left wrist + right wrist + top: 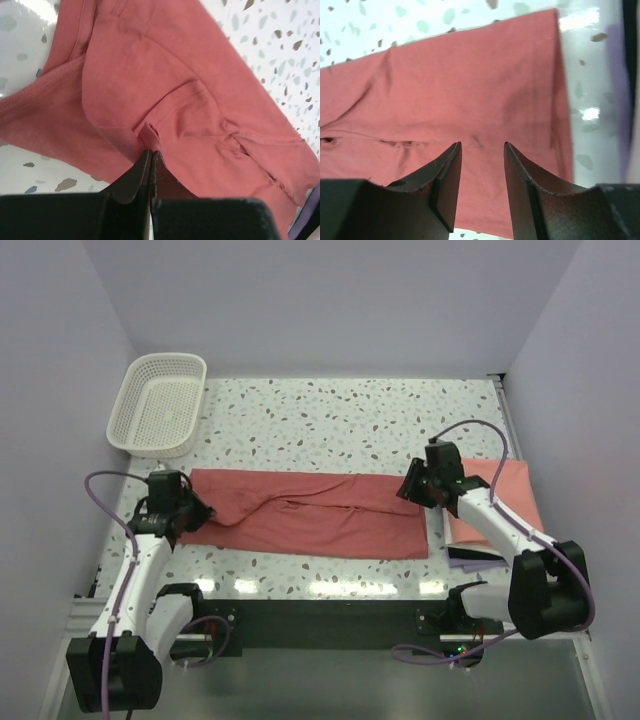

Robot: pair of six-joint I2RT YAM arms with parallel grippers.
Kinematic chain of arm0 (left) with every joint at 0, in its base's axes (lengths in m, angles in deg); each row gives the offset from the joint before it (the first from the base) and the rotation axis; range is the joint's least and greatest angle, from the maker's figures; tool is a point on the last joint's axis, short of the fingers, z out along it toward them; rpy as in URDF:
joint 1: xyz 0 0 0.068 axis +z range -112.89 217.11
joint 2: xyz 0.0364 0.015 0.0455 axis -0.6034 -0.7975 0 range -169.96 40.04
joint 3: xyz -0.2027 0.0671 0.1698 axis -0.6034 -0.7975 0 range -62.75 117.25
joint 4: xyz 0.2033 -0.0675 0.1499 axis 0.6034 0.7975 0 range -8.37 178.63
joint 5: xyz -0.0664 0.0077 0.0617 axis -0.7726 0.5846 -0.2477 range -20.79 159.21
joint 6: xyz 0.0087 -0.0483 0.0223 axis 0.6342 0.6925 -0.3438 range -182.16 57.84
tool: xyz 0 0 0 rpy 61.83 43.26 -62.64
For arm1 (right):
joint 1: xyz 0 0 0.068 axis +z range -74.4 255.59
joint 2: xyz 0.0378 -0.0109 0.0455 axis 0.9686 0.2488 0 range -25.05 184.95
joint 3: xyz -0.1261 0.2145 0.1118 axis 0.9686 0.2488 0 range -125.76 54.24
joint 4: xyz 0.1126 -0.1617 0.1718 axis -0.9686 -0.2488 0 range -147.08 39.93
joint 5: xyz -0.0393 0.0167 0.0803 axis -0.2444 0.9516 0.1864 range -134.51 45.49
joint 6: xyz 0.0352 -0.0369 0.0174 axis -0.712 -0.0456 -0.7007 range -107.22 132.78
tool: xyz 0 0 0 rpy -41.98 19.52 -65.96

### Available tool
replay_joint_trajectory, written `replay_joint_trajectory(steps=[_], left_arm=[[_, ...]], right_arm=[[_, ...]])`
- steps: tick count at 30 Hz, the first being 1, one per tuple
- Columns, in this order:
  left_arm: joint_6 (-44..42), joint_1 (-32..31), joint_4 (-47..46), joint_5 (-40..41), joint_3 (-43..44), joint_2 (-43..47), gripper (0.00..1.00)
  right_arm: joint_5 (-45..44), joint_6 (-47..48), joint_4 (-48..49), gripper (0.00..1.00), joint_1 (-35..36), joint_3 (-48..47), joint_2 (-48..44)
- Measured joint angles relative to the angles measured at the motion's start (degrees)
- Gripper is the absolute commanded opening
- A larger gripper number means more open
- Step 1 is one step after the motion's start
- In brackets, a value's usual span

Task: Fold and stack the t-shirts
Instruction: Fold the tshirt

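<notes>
A dusty red t-shirt (310,512) lies folded into a long band across the table's middle. My left gripper (198,508) is at its left end, shut on a pinch of the red cloth (150,135). My right gripper (410,490) is open above the shirt's right end, its fingers (447,170) over flat cloth (470,100) and holding nothing. A lighter salmon pink t-shirt (515,490) lies folded at the right edge, partly under my right arm.
A white lattice basket (160,405) stands at the back left corner. A dark purple item (470,558) lies near the front right beside the pink shirt. The speckled table (330,415) has walls at the left and back.
</notes>
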Motion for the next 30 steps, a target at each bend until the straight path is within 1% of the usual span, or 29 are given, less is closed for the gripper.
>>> replay_joint_trajectory(steps=[2,3,4,5,6,7,8,10,11,14,17,26,27,28,30], left_arm=[[1.55,0.0,-0.15,-0.04,-2.14,0.17,0.0],[2.47,0.04,-0.28,-0.13,-3.45,0.31,0.02],[3.37,0.04,-0.22,-0.22,-4.59,0.42,0.09],[4.22,0.04,-0.24,-0.24,-5.6,0.55,0.13],[4.85,0.04,-0.24,-0.26,-6.38,0.66,0.2],[5.49,0.04,-0.26,-0.28,-6.97,0.76,0.23],[6.05,0.04,-0.31,-0.33,-7.37,0.85,0.29],[6.69,0.07,-0.31,-0.35,-7.56,0.87,0.38],[7.02,0.07,-0.46,-0.33,-7.54,0.92,0.47],[7.28,0.07,-0.66,-0.13,-7.37,0.92,0.57],[7.23,0.07,-0.59,0.37,-6.25,1.05,0.59],[7.26,0.04,-0.46,2.62,-0.52,2.16,0.59],[7.28,0.0,-0.5,2.89,-0.15,2.25,0.58],[7.34,-0.07,-0.52,3.06,0.17,2.34,0.53],[7.58,-0.44,-1.03,3.26,0.42,2.43,0.48]], right_arm=[[-0.13,-0.04,0.33,0.43,1.84,-1.11,1.16],[-0.15,-0.07,0.79,0.43,2.93,-1.7,2.01],[-0.15,-0.09,1.05,0.43,3.54,-2.05,2.62],[-0.15,-0.13,1.33,0.43,4.2,-2.45,3.43],[-0.15,-0.17,1.64,0.43,4.7,-2.78,4.33],[-0.2,-0.26,1.99,0.43,5.2,-3.02,5.29],[-0.2,-0.31,2.23,0.43,5.53,-3.06,5.99],[-0.2,-0.42,2.32,0.43,6.08,-3.06,7.08],[-0.22,-0.44,2.34,0.43,6.36,-3.06,7.58],[-0.22,-0.39,2.49,0.43,7.1,-3.15,8.92],[-0.22,-0.33,2.54,0.43,7.96,-4.17,10.62],[-0.7,0.0,3.28,0.41,10.6,-7.37,16.13],[-0.85,0.0,3.26,0.41,10.93,-7.8,16.7],[-1.07,0.0,3.23,0.41,11.32,-8.31,17.25],[-1.64,0.02,3.19,0.41,12.11,-9.42,18.08]])
